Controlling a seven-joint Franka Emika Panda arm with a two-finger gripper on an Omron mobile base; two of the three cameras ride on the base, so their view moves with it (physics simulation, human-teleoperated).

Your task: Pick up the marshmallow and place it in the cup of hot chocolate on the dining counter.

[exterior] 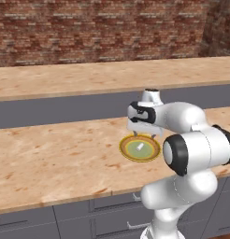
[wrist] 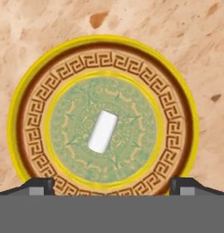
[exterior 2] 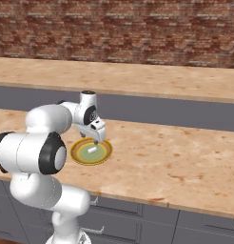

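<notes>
The white marshmallow (wrist: 103,131) lies on its side in the middle of a round yellow-rimmed greenish plate (wrist: 35,105). That plate (exterior: 127,150) rests on the near wood-grain counter, with the marshmallow (exterior: 140,147) a small white speck on it. My gripper (exterior: 144,135) hangs just above the plate's far edge, fingers pointing down, open and holding nothing. From the right, the gripper (exterior 2: 96,140) is over the plate (exterior 2: 80,155) and the marshmallow (exterior 2: 92,149). In the hand view both fingertips (wrist: 37,184) stand wide apart at the bottom. The cup of hot chocolate is out of view.
A second long wood-grain counter (exterior: 89,77) with a grey front panel runs behind, under a brick wall (exterior: 98,28). Grey drawers (exterior: 112,207) sit below the near counter (exterior 2: 176,162). My own arm's white elbow (exterior: 196,149) bulks at the right.
</notes>
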